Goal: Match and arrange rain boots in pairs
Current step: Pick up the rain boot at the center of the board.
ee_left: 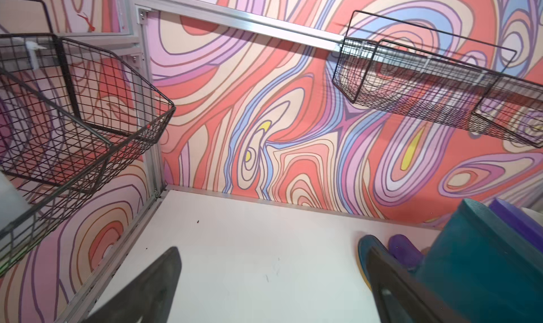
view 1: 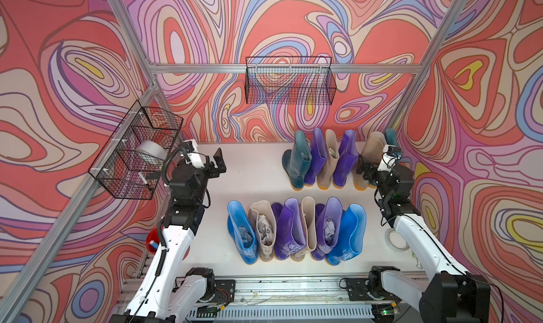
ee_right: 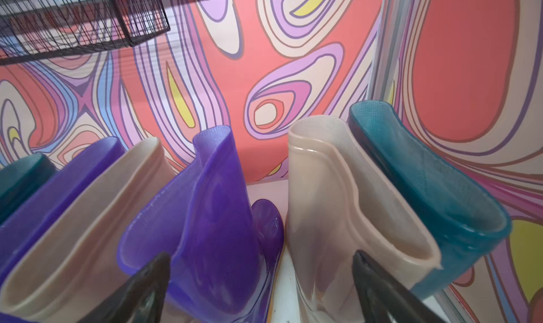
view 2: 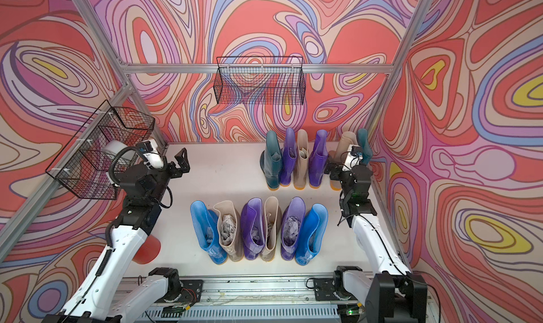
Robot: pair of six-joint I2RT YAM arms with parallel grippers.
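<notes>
Rain boots (view 1: 293,230) stand upright on desk (view 1: 249,183) in two rows: near row centre, far row right. Left claw (view 1: 214,160) spread over bare desk, far left. Right claw (ee_right: 261,257) spread, at tops of far-row purple boot (ee_right: 211,218) and beige boot (ee_right: 338,204).

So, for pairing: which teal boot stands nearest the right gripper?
The teal boot at the back row's right end; the other teal boot, at its left end, is farther.

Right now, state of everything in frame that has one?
left gripper: open, empty, over bare table.
right gripper: open, empty, at the back row.
back-row boots: six upright, colours unpaired.
front-row boots: six upright, unpaired, several paper-stuffed.
back basket: empty.
side basket: holds a whitish roll.
tape roll: flat on table.
</notes>
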